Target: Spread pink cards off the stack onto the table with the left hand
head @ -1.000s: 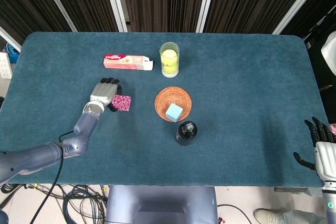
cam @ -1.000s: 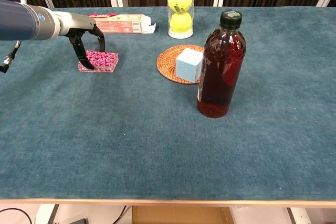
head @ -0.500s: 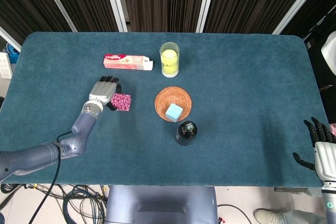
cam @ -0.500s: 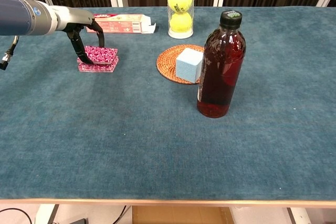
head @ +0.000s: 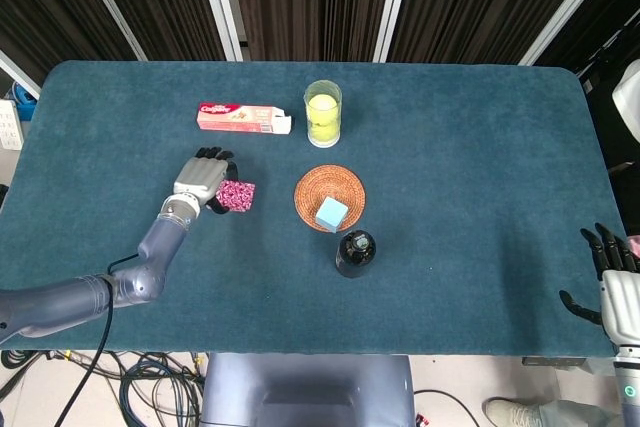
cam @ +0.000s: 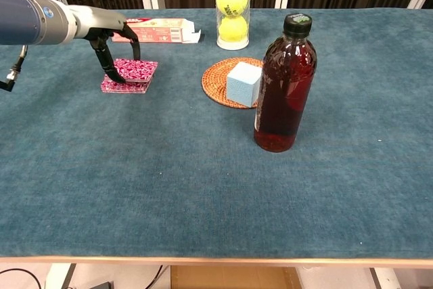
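Left hand [cam: 111, 35] fingers pressing top pink cards [cam: 130, 75], upper left of frame. Too much pressure risks dragging whole stack. Right hand [head: 612, 282] idle, fingers apart.

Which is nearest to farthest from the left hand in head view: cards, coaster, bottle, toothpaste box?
From the left hand:
1. Cards, touching its fingers, on the side toward the coaster.
2. Toothpaste box, toward the table's far edge.
3. Coaster, beyond the cards.
4. Bottle, past the coaster, toward the near edge.

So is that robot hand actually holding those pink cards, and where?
Yes. The left hand pinches the top pink cards by their front and back edges, slightly offset from the stack.
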`<state>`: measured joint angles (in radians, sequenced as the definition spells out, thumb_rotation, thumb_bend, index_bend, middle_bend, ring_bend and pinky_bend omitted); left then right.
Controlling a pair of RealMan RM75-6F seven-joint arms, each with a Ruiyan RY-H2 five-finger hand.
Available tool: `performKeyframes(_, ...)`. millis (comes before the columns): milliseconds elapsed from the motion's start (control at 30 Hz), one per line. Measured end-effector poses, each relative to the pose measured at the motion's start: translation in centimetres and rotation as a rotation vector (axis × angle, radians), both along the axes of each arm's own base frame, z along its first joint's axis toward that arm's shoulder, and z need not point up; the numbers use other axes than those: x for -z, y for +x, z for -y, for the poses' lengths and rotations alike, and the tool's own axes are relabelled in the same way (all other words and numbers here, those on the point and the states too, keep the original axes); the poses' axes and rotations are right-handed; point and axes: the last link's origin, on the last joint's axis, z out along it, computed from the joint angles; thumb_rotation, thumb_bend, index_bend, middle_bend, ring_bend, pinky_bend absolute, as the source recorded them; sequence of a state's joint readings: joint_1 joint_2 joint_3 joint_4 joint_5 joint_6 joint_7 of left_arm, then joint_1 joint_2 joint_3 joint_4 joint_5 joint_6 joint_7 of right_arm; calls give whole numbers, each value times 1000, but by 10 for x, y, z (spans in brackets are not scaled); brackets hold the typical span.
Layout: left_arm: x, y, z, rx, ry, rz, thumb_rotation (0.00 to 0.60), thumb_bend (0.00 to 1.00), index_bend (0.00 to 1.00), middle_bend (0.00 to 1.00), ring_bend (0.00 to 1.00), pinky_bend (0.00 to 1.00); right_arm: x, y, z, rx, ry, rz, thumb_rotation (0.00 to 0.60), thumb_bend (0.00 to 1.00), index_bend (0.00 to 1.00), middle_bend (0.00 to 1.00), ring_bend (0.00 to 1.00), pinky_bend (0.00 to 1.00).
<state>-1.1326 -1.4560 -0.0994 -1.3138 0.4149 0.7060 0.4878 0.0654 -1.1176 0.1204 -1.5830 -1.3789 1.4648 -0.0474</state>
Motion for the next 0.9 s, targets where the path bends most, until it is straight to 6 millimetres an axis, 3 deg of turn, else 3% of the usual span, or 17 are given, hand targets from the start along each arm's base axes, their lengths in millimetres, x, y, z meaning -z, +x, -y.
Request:
performKeyframes(533, 2, 37, 58, 53, -85, -13, 600, 280, 516, 189, 0, 0, -3, 0, -3, -8, -9, 12, 600, 192, 96, 38, 76, 205)
performKeyframes(900, 27, 49, 69, 58, -123, -25, 600, 280, 516, 188, 0, 0, -6, -1, -3, -6, -18, 21, 600, 192, 96, 38, 76, 205)
